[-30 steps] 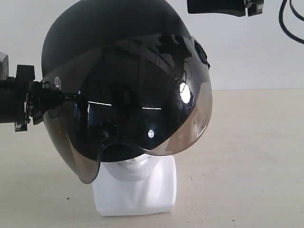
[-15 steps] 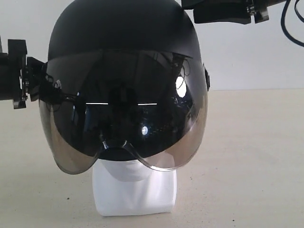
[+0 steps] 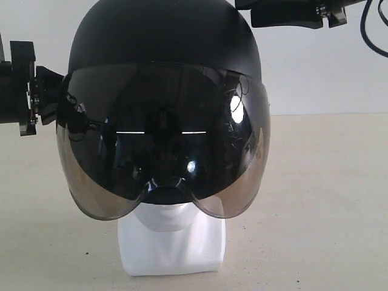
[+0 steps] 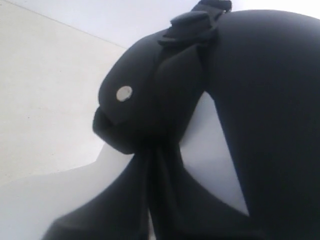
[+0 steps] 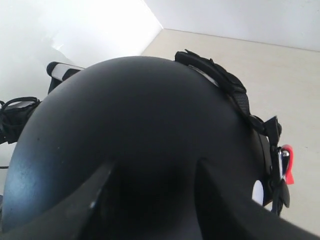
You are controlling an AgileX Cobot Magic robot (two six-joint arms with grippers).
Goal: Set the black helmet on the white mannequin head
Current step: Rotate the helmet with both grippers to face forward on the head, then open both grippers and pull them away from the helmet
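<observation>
On the table, the black helmet sits low over the white mannequin head. Shell likely rigid, smooth, slippery; visor scratch-prone: hold by rim. Jaws of right gripper spread over crown; left gripper jaws: cannot tell.

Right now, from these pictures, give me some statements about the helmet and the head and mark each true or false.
1. The black helmet is over the white mannequin head. True.
2. The visor is flipped up. False: it hangs down over the face; only the chin shows.
3. The left hand is at the helmet's side. True.
4. The right hand rests on the table. False: it is up at the helmet's crown.
</observation>
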